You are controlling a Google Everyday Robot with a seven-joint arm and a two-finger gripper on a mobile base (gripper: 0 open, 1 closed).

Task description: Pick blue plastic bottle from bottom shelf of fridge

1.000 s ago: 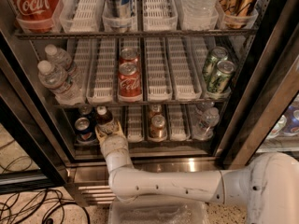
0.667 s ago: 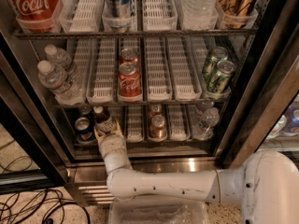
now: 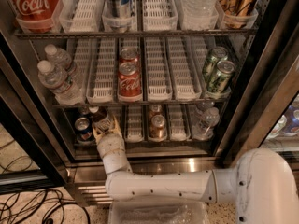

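Far to the lower left of the blue plastic bottle, black cables lay on the floor outside the fridge. Up and to the left of the bottle, two clear water bottles leaned on the rack above. Just beside the bottle on its left stood a dark blue soda can.

The bottle itself sat at the left end of the bottom shelf, near the front edge. It was tilted, with its white cap leaning to the left. The gripper reached in from below and in front. It was closed around the bottle's lower half, with a yellowish finger on each side of the pale label.

Above and slightly right of the bottle, two red cola cans stood in one lane of the rack above. To the right of the bottle, on the same shelf, two brown cans stood one behind the other. Further right stood more clear water bottles, and above them stood two green cans. Below and to the right of the bottle, the white arm ran across in front of the fridge's steel base.
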